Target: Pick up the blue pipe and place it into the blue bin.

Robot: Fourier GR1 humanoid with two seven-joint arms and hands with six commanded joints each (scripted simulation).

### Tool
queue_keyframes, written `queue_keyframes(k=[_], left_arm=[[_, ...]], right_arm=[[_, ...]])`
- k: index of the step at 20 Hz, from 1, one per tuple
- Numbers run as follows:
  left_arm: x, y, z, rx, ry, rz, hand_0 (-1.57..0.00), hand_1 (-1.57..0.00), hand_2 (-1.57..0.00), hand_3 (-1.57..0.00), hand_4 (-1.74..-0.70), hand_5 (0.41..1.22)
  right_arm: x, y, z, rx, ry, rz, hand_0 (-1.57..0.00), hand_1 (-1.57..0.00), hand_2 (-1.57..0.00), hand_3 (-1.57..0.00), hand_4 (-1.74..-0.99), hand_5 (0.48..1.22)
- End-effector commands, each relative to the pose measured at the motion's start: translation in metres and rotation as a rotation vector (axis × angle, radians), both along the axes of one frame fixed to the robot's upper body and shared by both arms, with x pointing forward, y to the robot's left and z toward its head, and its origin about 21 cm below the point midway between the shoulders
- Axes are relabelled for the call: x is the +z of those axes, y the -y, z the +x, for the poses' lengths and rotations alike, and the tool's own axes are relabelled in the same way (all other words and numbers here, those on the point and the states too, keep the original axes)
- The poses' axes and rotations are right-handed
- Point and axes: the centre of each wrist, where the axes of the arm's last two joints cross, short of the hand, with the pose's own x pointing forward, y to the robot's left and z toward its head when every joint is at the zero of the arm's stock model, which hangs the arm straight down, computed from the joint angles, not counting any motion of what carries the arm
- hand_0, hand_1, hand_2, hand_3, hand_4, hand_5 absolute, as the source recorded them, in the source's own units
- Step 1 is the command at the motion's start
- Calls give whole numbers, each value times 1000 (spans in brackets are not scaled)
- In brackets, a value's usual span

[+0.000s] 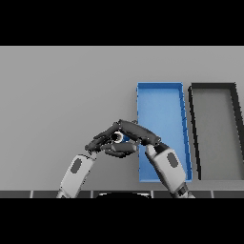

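Note:
The blue pipe (122, 138) shows only as a small blue piece with a pale end, just left of the blue bin (160, 86). My right hand (137, 133) reaches in from the lower right and is curled round the pipe, its fingers above it and its thumb below. My left hand (101, 141) comes in from the lower left with relaxed fingers and lies close against the right hand's fingertips. Most of the pipe is hidden by the two hands. The right forearm crosses the bin's near edge toward its right end.
A black bin (212, 86) of the same long shape stands directly right of the blue one. Both bins run from mid table to the near edge. Bare grey table (62, 95) spreads to the left and far side.

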Motion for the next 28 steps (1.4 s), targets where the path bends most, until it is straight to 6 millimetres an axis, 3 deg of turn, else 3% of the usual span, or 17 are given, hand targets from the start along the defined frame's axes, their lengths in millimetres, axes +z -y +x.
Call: queue_keyframes(k=[1,3,10,13,15,20,22,28], left_arm=[[0,-1,0,4,-7,9,-25,-24,-23,-18,-970,531],[-1,0,-1,10,-7,9,-16,-15,-14,-11,-969,512],[-3,-1,-2,9,-8,28,-3,-2,-2,-2,-956,475],[0,-4,-5,5,7,19,-1,-1,-1,0,-949,471],[4,-6,-5,6,22,21,0,0,0,0,-946,466],[0,-12,-10,21,6,31,1,1,1,1,-951,474],[0,-14,-8,18,8,28,1,1,1,1,-950,472],[0,-10,-5,38,18,32,1,1,1,1,-939,460]], right_arm=[[4,-1,-2,13,-5,27,-1571,-1571,-1571,-1571,-1497,1221],[14,2,2,4,-41,47,-1571,-1571,-1571,-1571,-1495,1221],[88,11,24,0,-95,190,-1571,-1571,-1571,-1571,-1496,1221],[128,33,37,-98,-41,301,-1571,-1571,-1571,-1571,-1497,1221],[139,42,50,-196,-19,294,-1571,-1571,-1571,-1571,-1498,1221],[128,81,74,-424,-35,246,-1571,-1571,-1571,-1571,-1499,1221],[116,100,81,-515,-70,207,-1571,-1571,-1571,-1571,-1499,1221],[62,132,83,-704,-203,75,-1571,-1571,-1571,-1571,-1500,1221]])
